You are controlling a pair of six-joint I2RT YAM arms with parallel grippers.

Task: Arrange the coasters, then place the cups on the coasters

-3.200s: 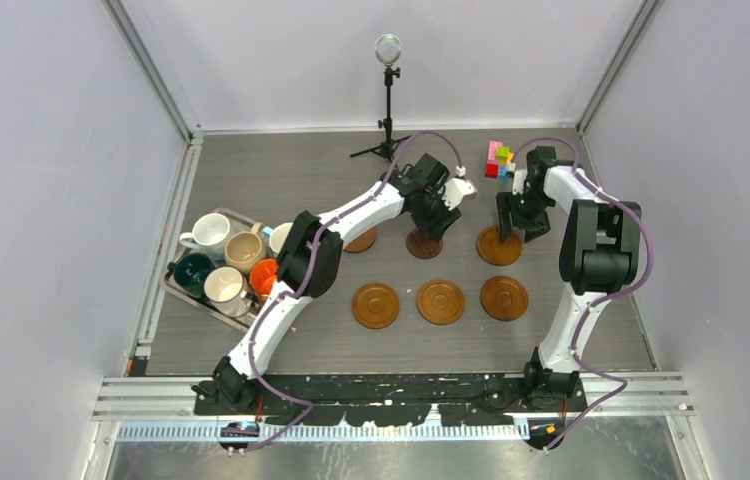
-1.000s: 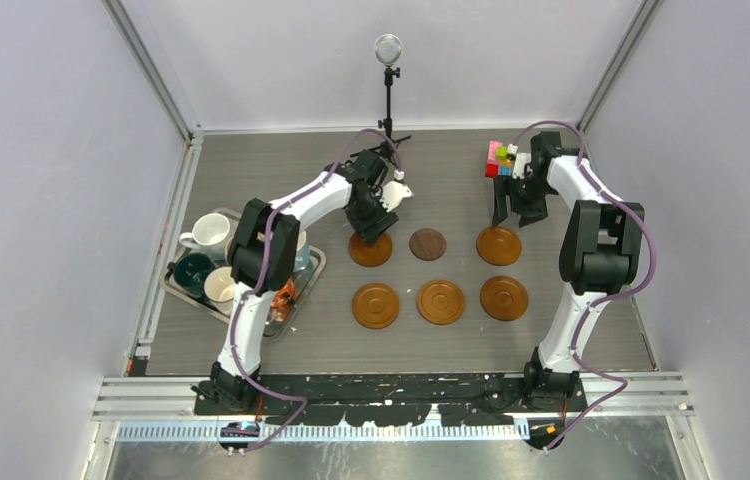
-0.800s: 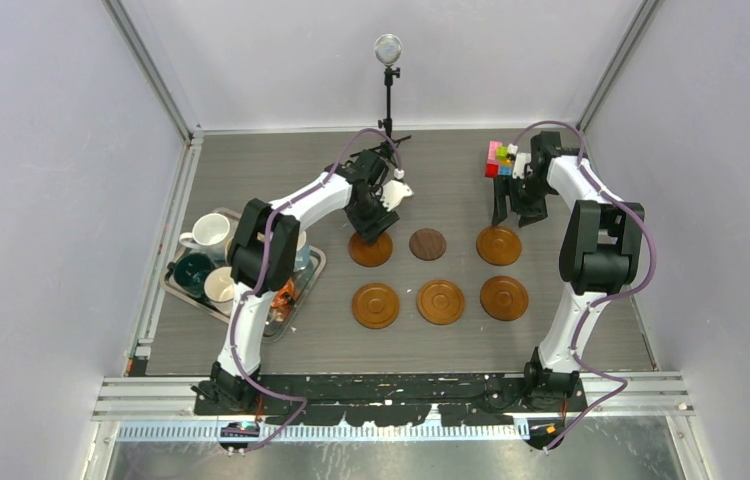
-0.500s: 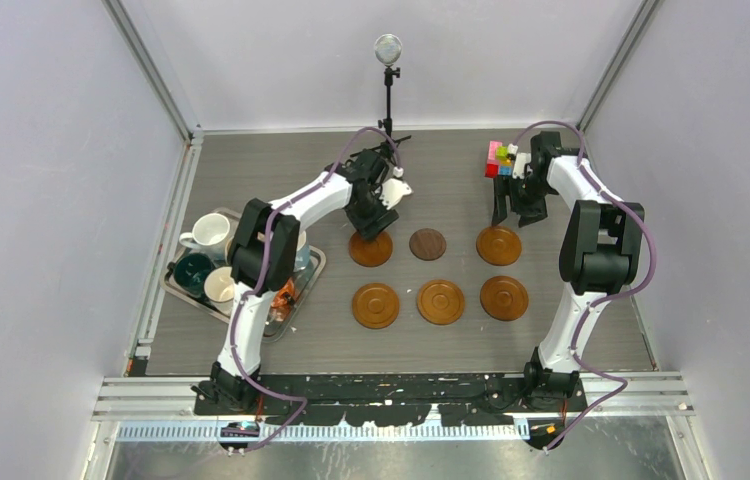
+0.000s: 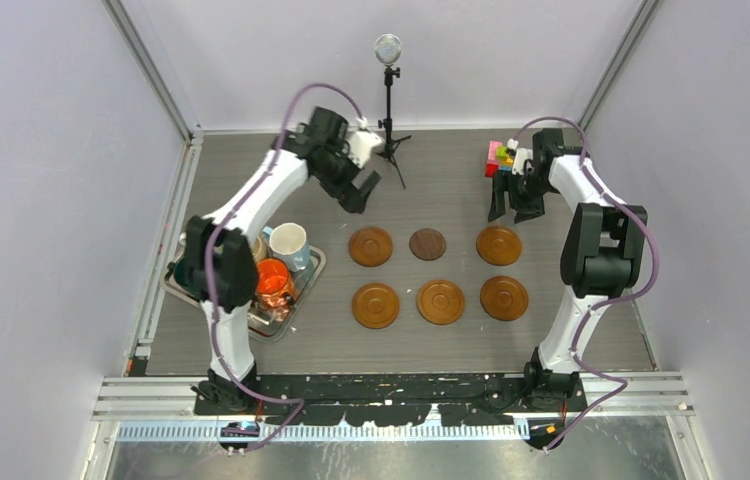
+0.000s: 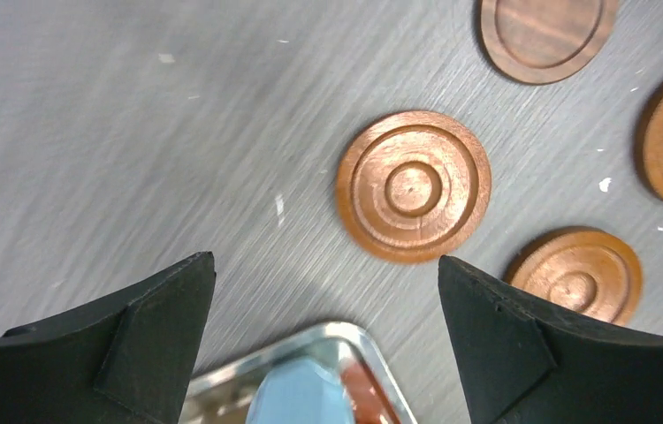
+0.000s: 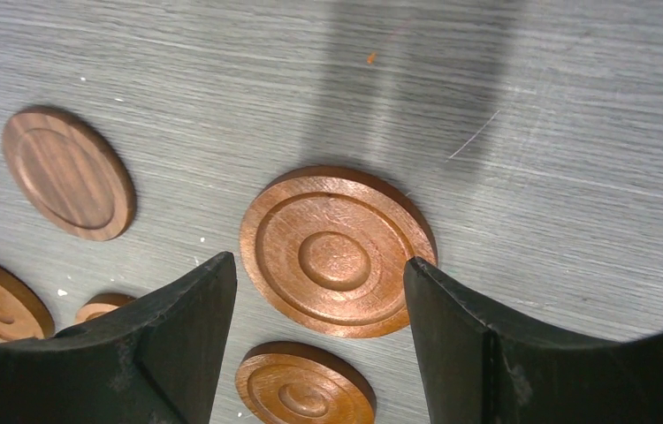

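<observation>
Overhead view of a grey table (image 5: 431, 180) with 2 robot arms bolted at its near edge. 6 round wooden coasters (image 5: 440, 301) lie flat at mid-table in 2 rows of 3, apart from each other, none with a cup on it. 5 are mid-brown with ringed tops. The dark coaster (image 5: 428, 243), smaller and smooth, sits in the middle of the far row. The cups are at the left in a metal tray (image 5: 295, 300): a blue cup (image 5: 289, 243) and an orange cup (image 5: 269, 280) show there, and the left arm covers the rest of the tray. The left gripper (image 5: 359, 190) hangs in the air beyond the far-left coaster (image 5: 371, 245), jaws spread wide and holding nothing. Its wrist camera looks down between 2 black fingers (image 6: 133, 344) at that coaster and a tray corner. The right gripper (image 5: 511, 208) hovers just beyond the far-right coaster (image 5: 499, 245), jaws parted and empty. A mic stand (image 5: 388, 100) and coloured blocks (image 5: 498, 158) stand near the far edge.
</observation>
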